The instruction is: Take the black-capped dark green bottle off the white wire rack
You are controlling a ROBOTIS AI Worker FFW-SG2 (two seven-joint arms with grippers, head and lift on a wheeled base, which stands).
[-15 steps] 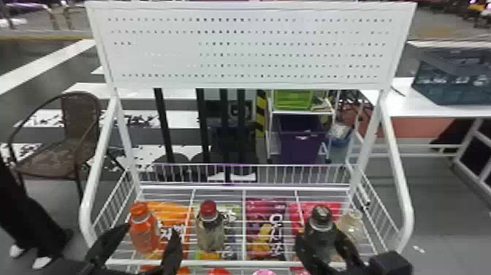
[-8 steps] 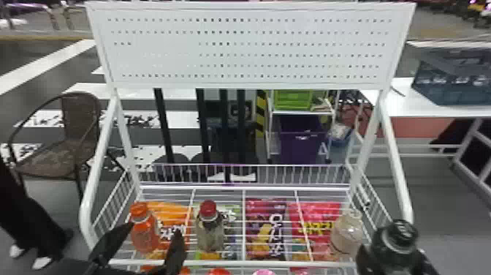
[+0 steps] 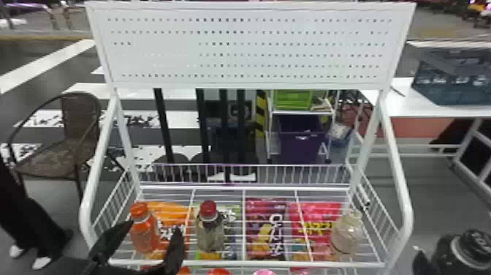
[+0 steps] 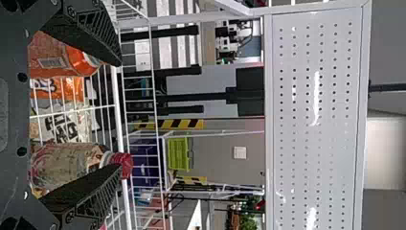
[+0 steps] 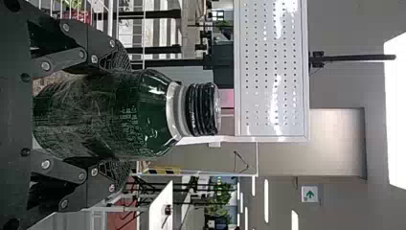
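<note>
Head view: The right gripper [image 3: 421,262] is in the lower right corner and holds the black-capped dark green bottle [image 3: 461,256]. The bottle is off the white wire rack [image 3: 252,262], outboard of its right side rail. One second earlier it is above the front right part of the rack, beside the pale bottle [image 3: 347,236]; half a second earlier it is at the front right corner. Displacement is toward the robot's right. The pale bottle, partly covered in the first frame, now shows from cap to base on the rack. The left gripper [image 3: 154,227] keeps its position at the front left of the rack, near the orange bottle [image 3: 143,234] and the red-capped bottle [image 3: 210,234]. These two bottles are unchanged in position.

Left wrist view: The fingers of the left gripper [image 4: 119,115] are spread well apart. The orange bottle appears near one finger; the red-capped bottle appears near the other, which overlaps it in part.

Right wrist view: The fingers of the right gripper [image 5: 127,117] are closed against opposite sides of the dark green bottle's body. The bottle is near upright, with its ribbed black cap [image 5: 202,109] clear of both fingers.
</note>
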